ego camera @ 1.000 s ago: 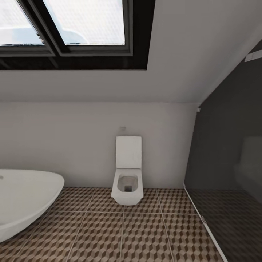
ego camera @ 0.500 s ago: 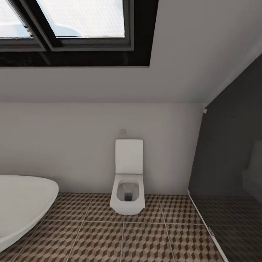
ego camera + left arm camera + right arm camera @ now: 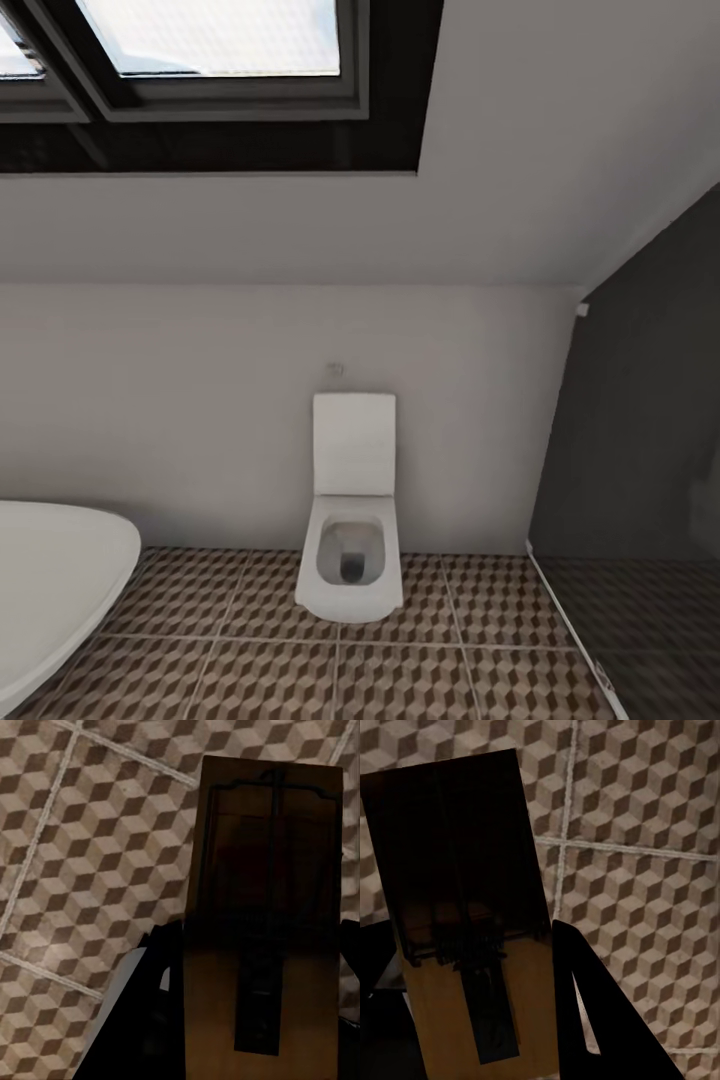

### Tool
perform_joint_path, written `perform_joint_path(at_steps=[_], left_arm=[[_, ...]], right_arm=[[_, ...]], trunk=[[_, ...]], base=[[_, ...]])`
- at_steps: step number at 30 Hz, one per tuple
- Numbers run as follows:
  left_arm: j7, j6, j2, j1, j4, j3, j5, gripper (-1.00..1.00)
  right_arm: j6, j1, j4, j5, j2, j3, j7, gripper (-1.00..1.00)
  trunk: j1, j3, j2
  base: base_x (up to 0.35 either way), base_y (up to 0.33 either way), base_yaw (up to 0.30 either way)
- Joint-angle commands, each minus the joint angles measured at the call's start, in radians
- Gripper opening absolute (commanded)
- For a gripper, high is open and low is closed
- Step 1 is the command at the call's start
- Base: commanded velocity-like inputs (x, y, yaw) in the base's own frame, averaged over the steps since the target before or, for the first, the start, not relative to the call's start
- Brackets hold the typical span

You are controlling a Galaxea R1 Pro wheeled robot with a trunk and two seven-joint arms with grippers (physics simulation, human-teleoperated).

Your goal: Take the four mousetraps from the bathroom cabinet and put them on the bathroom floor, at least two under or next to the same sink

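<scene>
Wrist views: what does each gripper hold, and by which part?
Each holds one mousetrap by its near end: the left gripper its mousetrap, the right gripper its mousetrap, above the bathroom floor.

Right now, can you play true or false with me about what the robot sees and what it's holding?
1. The toilet lid is up. True.
2. The bathroom floor is plain white. False: it has a brown and beige cube pattern.
3. The left gripper holds a mousetrap. True.
4. The right gripper is empty. False: it holds a second mousetrap.
5. The bathtub is right of the toilet. False: it is left of it.
</scene>
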Motion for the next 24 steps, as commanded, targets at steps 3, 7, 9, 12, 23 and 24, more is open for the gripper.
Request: perform_joint_path(at_steps=[3, 7, 9, 12, 23, 24], left_arm=[[0.007, -0.001, 0.000, 0.000, -0.001, -0.008, 0.003, -1.00], [0.007, -0.001, 0.000, 0.000, -0.001, -0.008, 0.003, -1.00], [0.007, -0.001, 0.000, 0.000, -0.001, -0.008, 0.003, -1.00], [0.007, -0.001, 0.000, 0.000, -0.001, -0.008, 0.003, -1.00], [0.007, -0.001, 0.000, 0.000, -0.001, -0.008, 0.003, -1.00], [0.007, -0.001, 0.000, 0.000, -0.001, -0.008, 0.003, -1.00]], right_arm=[[0.000, -0.002, 0.002, 0.007, 0.000, -0.007, -0.004, -1.00], [0.001, -0.002, 0.002, 0.007, 0.000, -0.007, -0.004, -1.00], [0.001, -0.002, 0.002, 0.007, 0.000, -0.006, -0.004, -1.00], [0.002, -0.002, 0.002, 0.007, 0.000, -0.007, -0.004, -1.00], [0.001, -0.002, 0.002, 0.007, 0.000, -0.006, -0.004, -1.00], [0.000, -0.002, 0.002, 0.007, 0.000, -0.006, -0.004, -1.00]], trunk=[[0.001, -0.001, -0.001], [0.001, -0.001, -0.001], [0.001, -0.001, -0.001], [0.001, -0.001, -0.001], [0.001, -0.001, -0.001], [0.001, -0.001, -0.001]], base=[[0.321, 0.000, 0.000], [0.321, 0.000, 0.000], [0.321, 0.000, 0.000], [0.321, 0.000, 0.000], [0.321, 0.000, 0.000], [0.321, 0.000, 0.000]])
